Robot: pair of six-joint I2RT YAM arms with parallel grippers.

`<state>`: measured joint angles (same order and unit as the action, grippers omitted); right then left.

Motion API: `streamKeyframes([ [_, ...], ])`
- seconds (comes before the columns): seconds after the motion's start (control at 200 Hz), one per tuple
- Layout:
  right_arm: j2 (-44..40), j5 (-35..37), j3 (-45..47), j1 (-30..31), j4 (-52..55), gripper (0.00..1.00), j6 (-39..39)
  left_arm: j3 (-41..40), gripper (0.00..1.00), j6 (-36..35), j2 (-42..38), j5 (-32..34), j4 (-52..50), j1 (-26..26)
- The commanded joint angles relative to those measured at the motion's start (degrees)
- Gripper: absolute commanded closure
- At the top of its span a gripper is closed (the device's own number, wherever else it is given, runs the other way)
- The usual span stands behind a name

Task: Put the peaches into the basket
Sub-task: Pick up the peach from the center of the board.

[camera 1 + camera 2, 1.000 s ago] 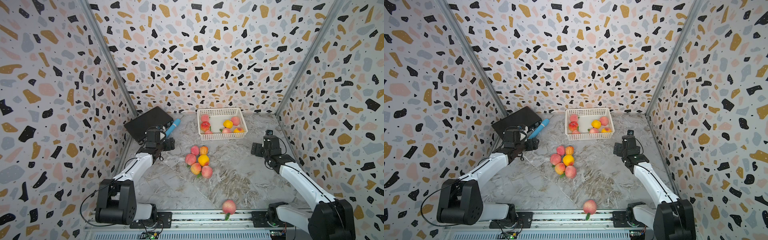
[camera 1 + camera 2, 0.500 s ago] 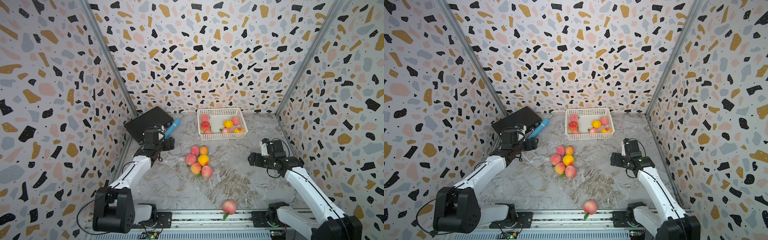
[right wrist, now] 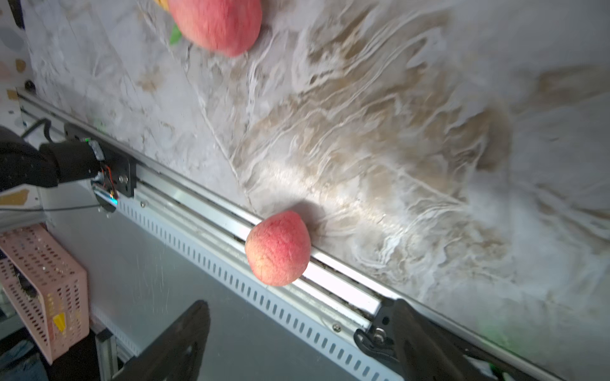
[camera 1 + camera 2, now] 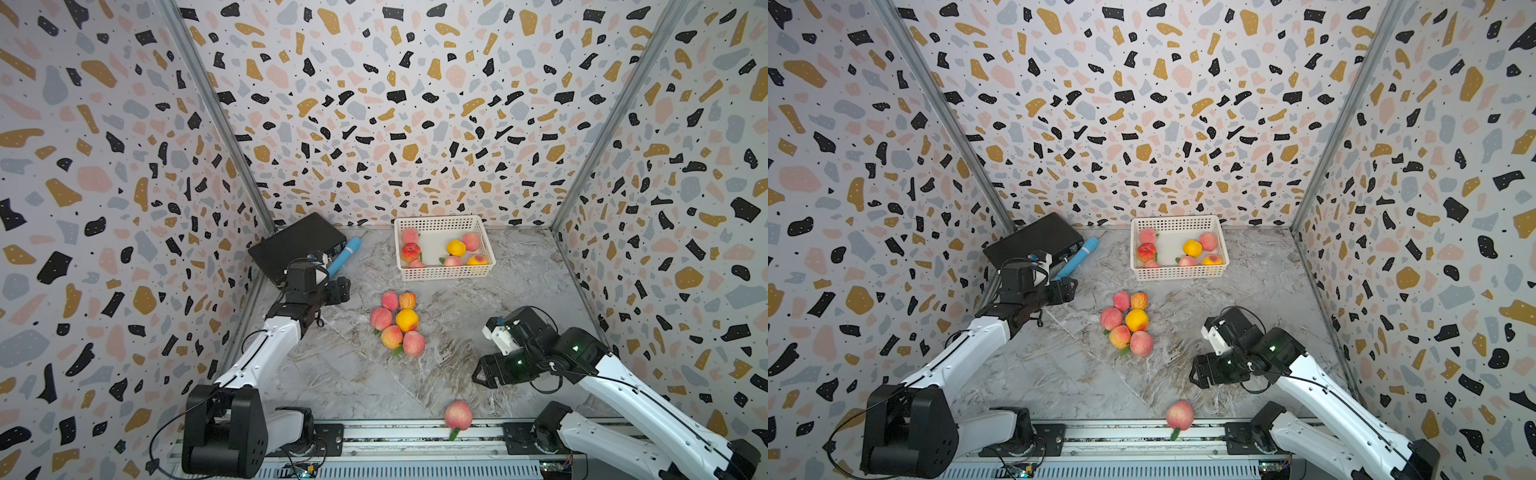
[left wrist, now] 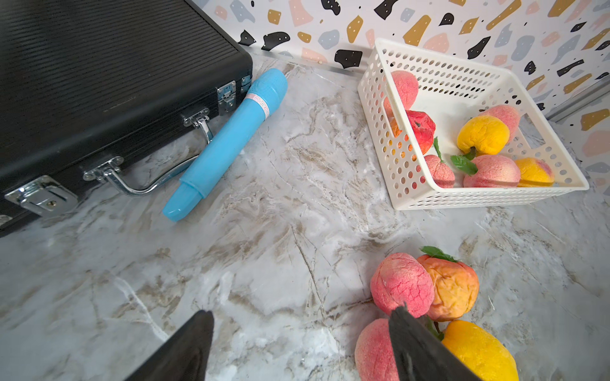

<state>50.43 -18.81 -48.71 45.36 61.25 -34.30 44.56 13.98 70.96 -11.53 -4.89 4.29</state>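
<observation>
Fingers (image 5: 188, 346) of the left gripper (image 5: 302, 310) are seen spread apart with nothing between them. They are held above the marble table (image 5: 264, 247), just beside a cluster of six peaches (image 4: 407, 320) that lie touching one another near the table's middle. In the left wrist view one finger overlaps the pink peaches at that cluster's edge, though contact cannot be judged from there.

The right gripper (image 3: 298, 303) is likewise shown with its fingers (image 3: 178, 343) parted and empty. It is pointed toward a lone peach (image 3: 279, 249) that rests against the metal rail (image 3: 340, 287) at the table's front edge, well apart from the cluster.

The white basket (image 4: 444, 272) is placed at the back of the table, close to the wall. Seven peaches are found lying in it, among them a yellow one (image 4: 456, 248) and a redder one (image 4: 410, 251). A black case (image 4: 295, 245) is set in the back left corner, with a blue cylinder (image 4: 345, 255) lying just beside it.
</observation>
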Motion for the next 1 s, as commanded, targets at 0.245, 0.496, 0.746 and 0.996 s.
streamKeyframes([
  [0.245, 11.02, 3.51, 4.8, 18.07, -15.1, 0.1, -14.38, -0.02, 0.15, -0.87, -0.9, 0.63, -0.08, 0.01],
  [0.496, 16.81, 5.9, 6.35, 20.55, -18.49, 0.1, -16.82, 0.1, 0.15, -1.06, -1.1, 0.65, -0.3, 0.0],
  [0.746, 19.59, 6.94, 7.49, 22.45, -17.4, 0.11, -17.5, -0.08, 0.15, -1.25, -1.46, 0.81, -0.22, 0.01],
  [0.996, 21.77, 6.42, 8.27, 23.22, -20.18, 0.28, -18.39, -0.32, 0.15, -1.18, -1.35, 0.72, -0.12, 0.01],
])
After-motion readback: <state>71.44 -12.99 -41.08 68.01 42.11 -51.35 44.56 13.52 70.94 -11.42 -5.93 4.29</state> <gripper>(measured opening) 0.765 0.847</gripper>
